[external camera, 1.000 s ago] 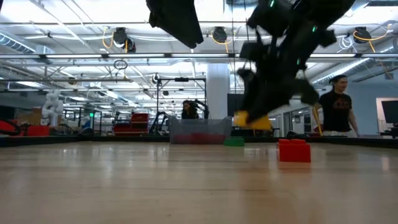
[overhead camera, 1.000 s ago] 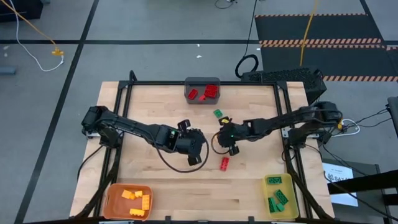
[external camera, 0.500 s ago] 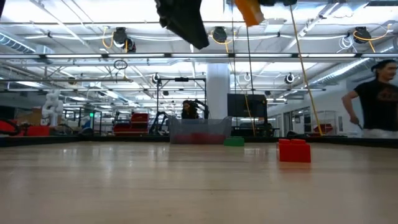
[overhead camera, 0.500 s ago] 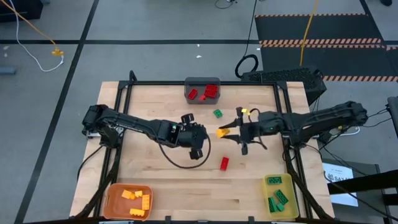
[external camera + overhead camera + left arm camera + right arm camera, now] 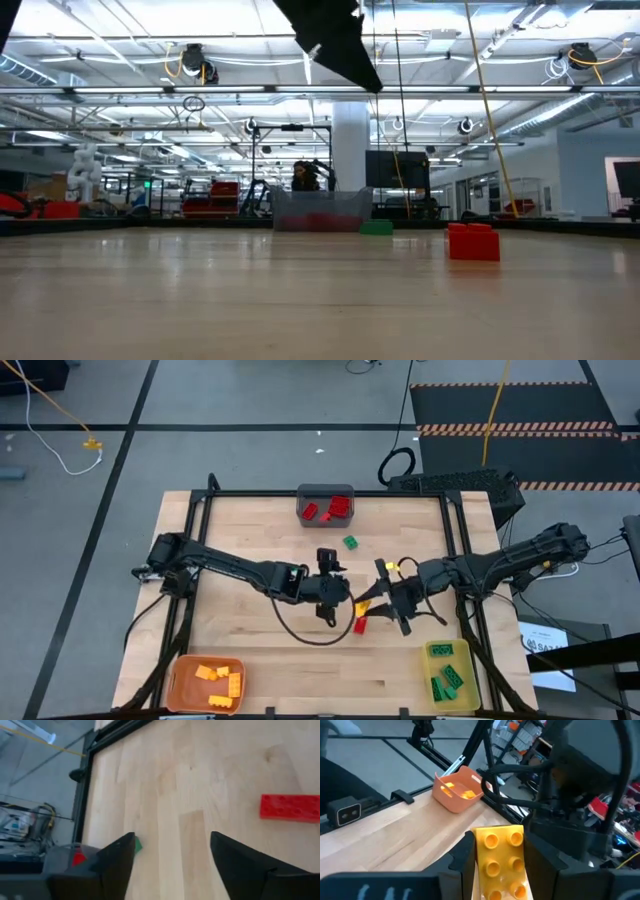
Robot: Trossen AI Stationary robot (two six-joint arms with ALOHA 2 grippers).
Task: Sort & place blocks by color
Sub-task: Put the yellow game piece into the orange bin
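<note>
Our two arms: dark, jointed, cable-trailed

We see the left arm [image 5: 235,568] and right arm [image 5: 500,562] as slim black linked segments with rounded joints; a black cable loops under the left one, a small green-yellow light glows near the right wrist, and each ends in two matte black, wedge-shaped fingers [image 5: 240,860].

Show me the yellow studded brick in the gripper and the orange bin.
yellow studded brick [image 5: 500,861], right wrist view, studded top face.
orange bin [image 5: 454,801], right wrist view, near outer wall.
</note>
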